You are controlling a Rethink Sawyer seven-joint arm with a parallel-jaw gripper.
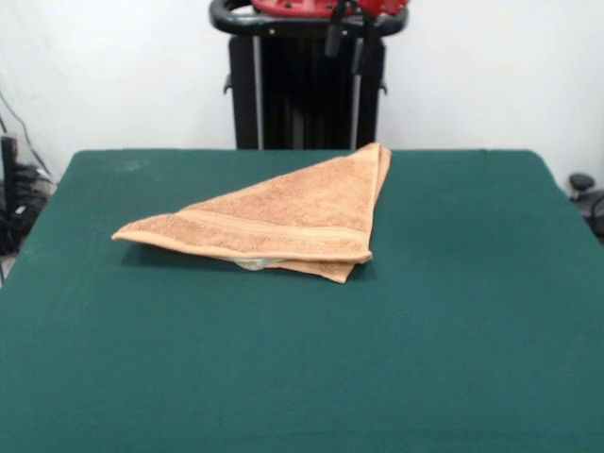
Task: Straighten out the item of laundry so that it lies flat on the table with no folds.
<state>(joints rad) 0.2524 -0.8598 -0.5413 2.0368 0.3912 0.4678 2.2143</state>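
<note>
Green felt covers the table (453,359); at its centre, toward twelve o'clock, the towel (283,222) lies doubled diagonally into a triangle, so it needs unfolding. At twelve o'clock the gripper (345,42) hangs drawn back, its fingers apparently slightly apart, gripping nothing.

Red arm casing (316,8) at top; black pedestal (307,90), grey vertical rails.
</note>
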